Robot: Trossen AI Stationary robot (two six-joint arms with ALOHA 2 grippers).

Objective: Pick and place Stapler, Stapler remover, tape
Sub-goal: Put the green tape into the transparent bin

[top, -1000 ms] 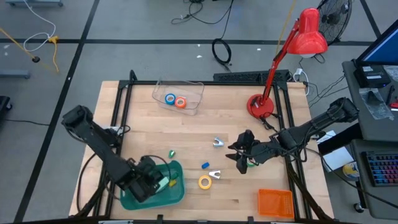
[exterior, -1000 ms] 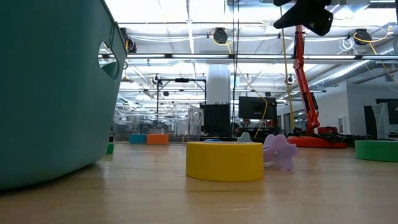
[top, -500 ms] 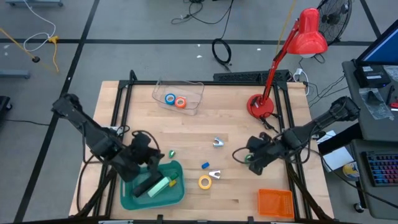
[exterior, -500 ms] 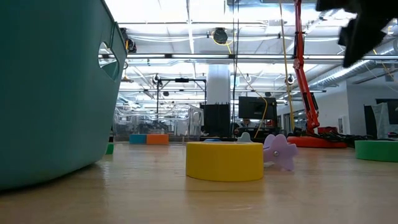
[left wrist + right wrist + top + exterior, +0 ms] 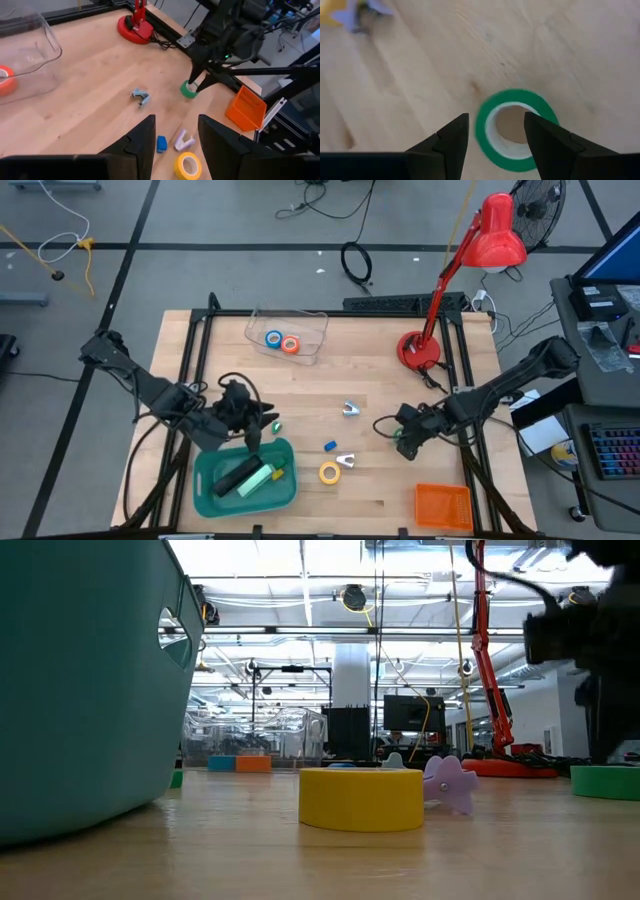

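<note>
Jaws of the right gripper (image 5: 495,145): apart, nothing between them, poised directly over the green tape roll (image 5: 516,130). In the right wrist view the two fingers straddle the ring's near edge, one on either side of the central hole; contact is not visible. Judged: a straight descent would seat the jaws across the ring.

Green tape roll (image 5: 404,442): lies flat on the worktop (image 5: 360,370), hole upward, at the right side near the frame edge. Being a round ring, it has no long axis, so any jaw angle should serve. Bright green band, pale inner core. The right arm is plainly the nearer; the left is well apart.

Left gripper (image 5: 250,425): jaws apart and empty, hovering at the far rim of the teal bin (image 5: 285,495), left front of the worktop.

Yellow tape roll (image 5: 329,472): flat, just beside the bin, with a pale staple remover (image 5: 345,461) touching or nearly touching it.

Second staple remover (image 5: 349,409): mid-worktop, alone.

Small blue bit (image 5: 329,446): between the two removers.

Blue tape roll (image 5: 273,338) and orange tape roll (image 5: 291,345): side by side inside the clear tray (image 5: 315,330) at the back.

Bin contents: a dark stapler (image 5: 238,477) and a light green item, lying aslant.

Orange bin (image 5: 442,505): front right, well apart from the green roll.
</note>
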